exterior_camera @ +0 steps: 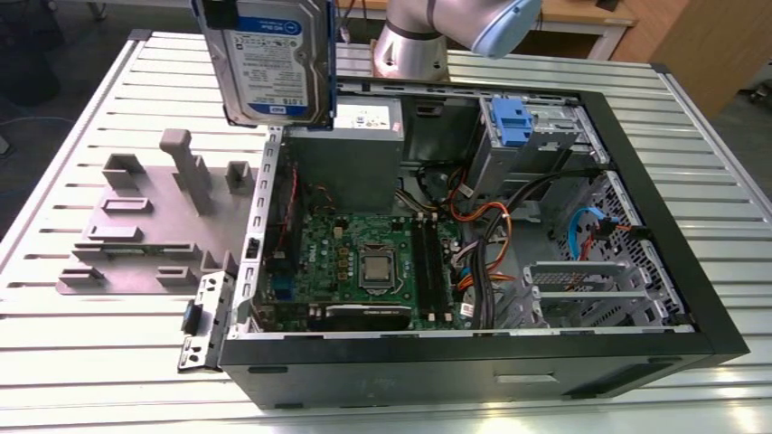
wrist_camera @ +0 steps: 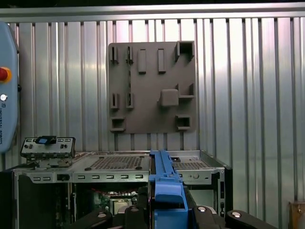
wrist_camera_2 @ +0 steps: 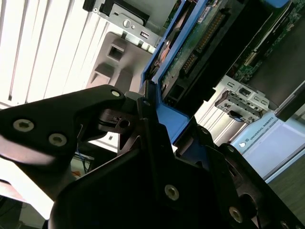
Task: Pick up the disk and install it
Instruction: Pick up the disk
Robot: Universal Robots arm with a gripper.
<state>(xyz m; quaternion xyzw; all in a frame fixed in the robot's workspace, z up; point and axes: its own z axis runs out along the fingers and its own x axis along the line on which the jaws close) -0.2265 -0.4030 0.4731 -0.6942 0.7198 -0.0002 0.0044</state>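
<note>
A desk (exterior_camera: 108, 362) of ribbed silver metal slats is carrying the work. At the exterior view's right, beyond the desk, some wooden furniture (exterior_camera: 706, 36) is standing. An open black computer case (exterior_camera: 675, 226) is lying on its side on the desk, and its green motherboard (exterior_camera: 362, 262) is facing up. Just beside the case, on the exterior view's left, a grey fixture plate (exterior_camera: 133, 262) with raised holders is lying flat on the slats. The grey robot arm (exterior_camera: 417, 45) is rising behind the case.

The disk (exterior_camera: 280, 63) is hanging in the air, clear of the desk, and it is standing on its edge with the white-and-blue label facing the exterior camera. In the exterior view it is showing over the far corner of the case, on the exterior view's left.

In the second wrist view the black claw (wrist_camera_2: 151, 112) is pressing from both sides on the blue carrier frame (wrist_camera_2: 167, 119) of the disk, so the jaws are closed tight around it with no free gap. The green circuit board (wrist_camera_2: 200, 43) on the underside of the disk is showing there. In the first wrist view the frame is pointing down toward the case and the plate.
</note>
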